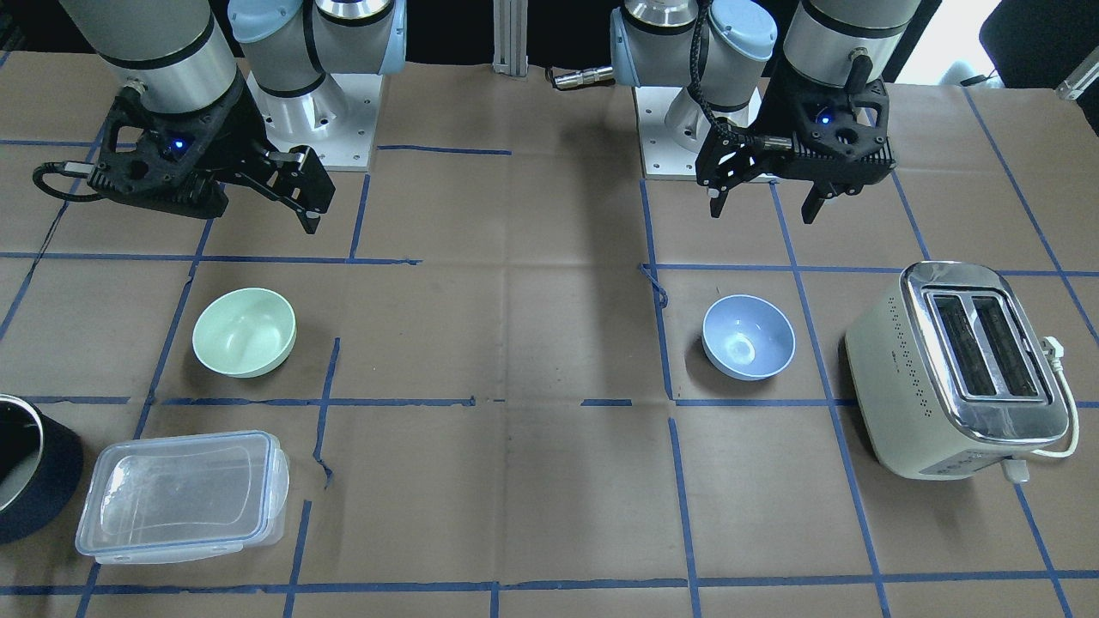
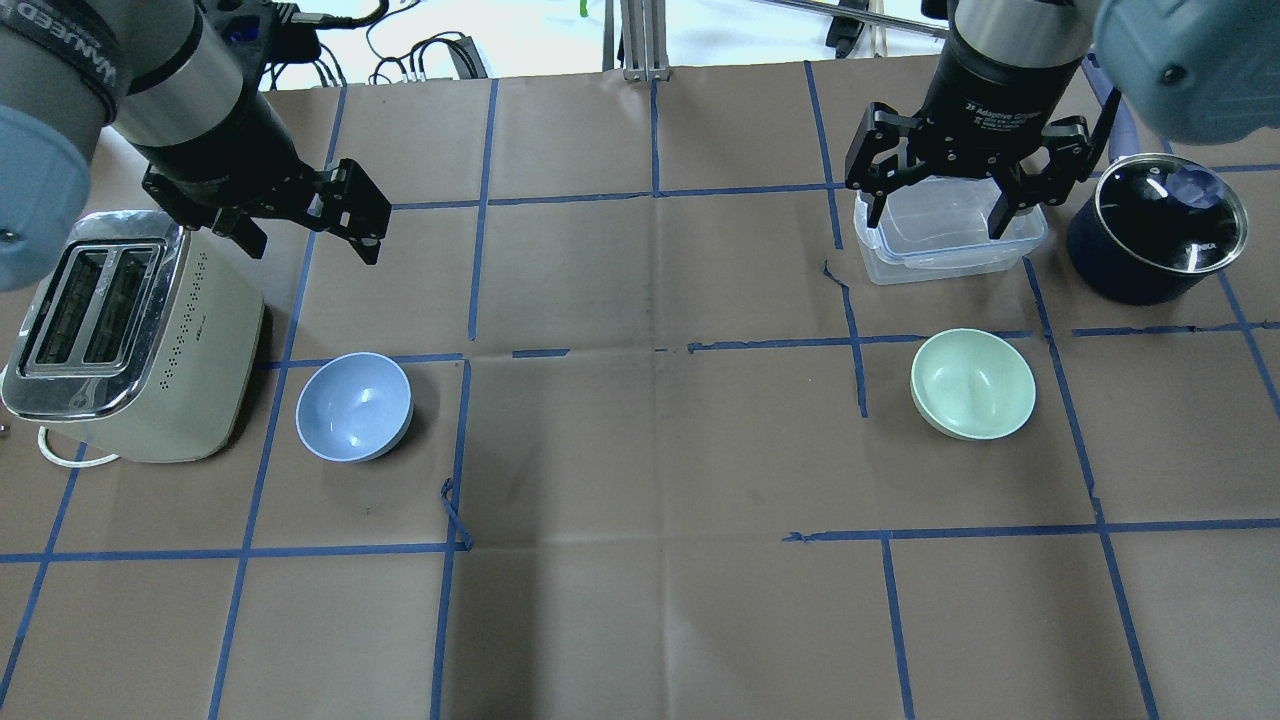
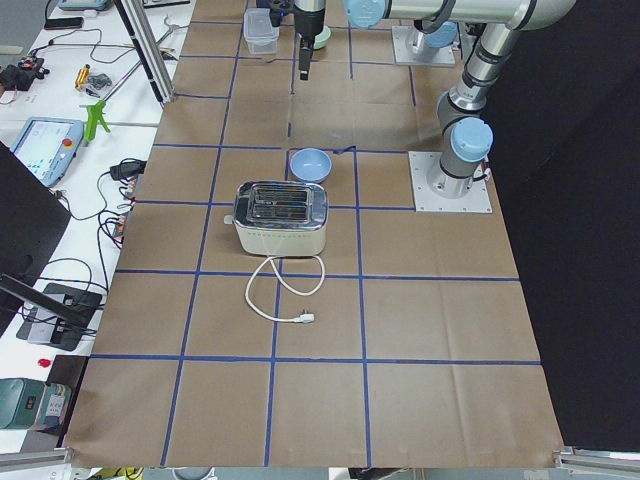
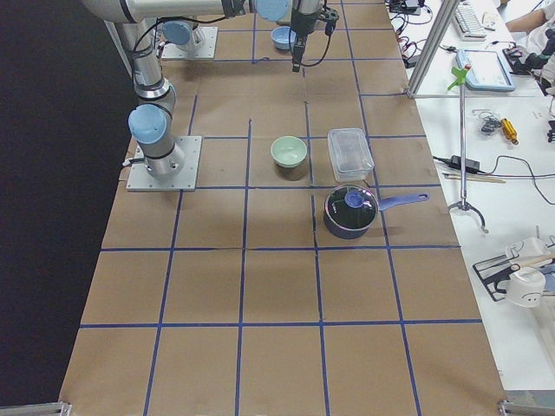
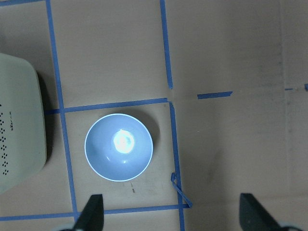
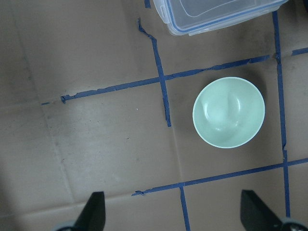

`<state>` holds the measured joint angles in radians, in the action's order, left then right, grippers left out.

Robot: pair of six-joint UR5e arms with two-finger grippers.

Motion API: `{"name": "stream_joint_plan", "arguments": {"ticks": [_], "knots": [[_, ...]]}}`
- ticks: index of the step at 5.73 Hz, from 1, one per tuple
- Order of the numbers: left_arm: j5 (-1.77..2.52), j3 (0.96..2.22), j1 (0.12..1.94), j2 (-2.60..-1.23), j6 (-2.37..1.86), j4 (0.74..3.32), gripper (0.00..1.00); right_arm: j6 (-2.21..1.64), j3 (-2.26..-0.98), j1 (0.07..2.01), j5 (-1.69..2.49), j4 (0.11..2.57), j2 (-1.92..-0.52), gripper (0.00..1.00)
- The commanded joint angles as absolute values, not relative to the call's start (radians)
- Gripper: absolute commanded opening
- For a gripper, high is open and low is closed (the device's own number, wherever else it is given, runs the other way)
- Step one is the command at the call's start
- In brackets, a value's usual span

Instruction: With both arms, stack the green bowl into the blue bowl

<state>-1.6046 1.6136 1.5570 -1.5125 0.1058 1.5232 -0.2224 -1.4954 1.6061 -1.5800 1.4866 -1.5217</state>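
In the overhead view the small round matte mint-green bowl (image 2: 973, 384) sits upright on the brown paper-covered desk (image 2: 650, 450), at about 6 o'clock from the right end effector (image 2: 935, 227), which hangs above it with its fingers spread wide and holding nothing. The right arm is plainly the nearer one to it. The small round smooth periwinkle-blue bowl (image 2: 354, 406) lies well apart, off at 9 o'clock from the mint-green bowl, and at roughly 5 o'clock from the left end effector (image 2: 310, 247), also released and empty. Being round, neither bowl has a long axis to align with.

Both bowls are empty. The clear rectangular lidded container (image 2: 950, 245) at 12 o'clock of the mint-green bowl looks empty too. The dark pot (image 2: 1150, 235) beside it is covered by a glass lid. A cream toaster (image 2: 130, 340) stands just beside the periwinkle-blue bowl at 9 o'clock.
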Motion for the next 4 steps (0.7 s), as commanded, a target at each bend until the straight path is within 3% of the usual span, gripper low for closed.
{"name": "stream_joint_plan", "arguments": {"ticks": [1, 4], "knots": [[-1.594, 1.614, 1.554, -1.513, 0.106, 1.526, 0.98, -0.224, -1.496, 1.606, -1.580, 1.485, -1.522, 1.00], [-1.588, 1.580, 1.557, -1.531, 0.021, 1.621, 0.98, -0.215, -1.509, 1.550, -1.578, 1.468, -1.520, 1.00]]}}
